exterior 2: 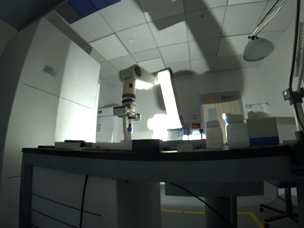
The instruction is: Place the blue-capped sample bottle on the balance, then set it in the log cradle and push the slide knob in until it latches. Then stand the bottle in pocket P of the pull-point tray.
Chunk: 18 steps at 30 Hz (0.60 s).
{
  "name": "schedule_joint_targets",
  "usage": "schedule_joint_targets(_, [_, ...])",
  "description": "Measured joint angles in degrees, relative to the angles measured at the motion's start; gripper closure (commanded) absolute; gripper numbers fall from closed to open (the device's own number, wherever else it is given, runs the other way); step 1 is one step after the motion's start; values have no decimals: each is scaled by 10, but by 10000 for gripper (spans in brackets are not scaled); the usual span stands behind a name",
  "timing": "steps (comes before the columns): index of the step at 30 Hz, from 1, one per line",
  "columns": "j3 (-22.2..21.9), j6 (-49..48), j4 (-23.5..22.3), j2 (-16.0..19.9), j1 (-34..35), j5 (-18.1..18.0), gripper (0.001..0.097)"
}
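The blue-capped sample bottle (pixel 128 132) stands upright at the left of the bench top, and my gripper (pixel 127 126) reaches straight down over it and grips it at the cap. Its base is just above a pale flat unit (pixel 116 145) on the bench, and whether it rests on that unit is hidden by the low viewing angle. A dark block (pixel 147 145) sits right next to the bottle on its right. The cradle, the slide knob and the tray pockets cannot be made out from here.
The bench's front edge (pixel 154 154) runs across the view just below the objects. Two white jars (pixel 214 134) (pixel 237 131) and a grey box with a blue band (pixel 263 131) stand on the right. A lamp (pixel 258 48) hangs over the right side.
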Motion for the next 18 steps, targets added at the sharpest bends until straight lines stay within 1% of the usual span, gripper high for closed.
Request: schedule_joint_targets(18, [0,0,0,0,0,0,421])
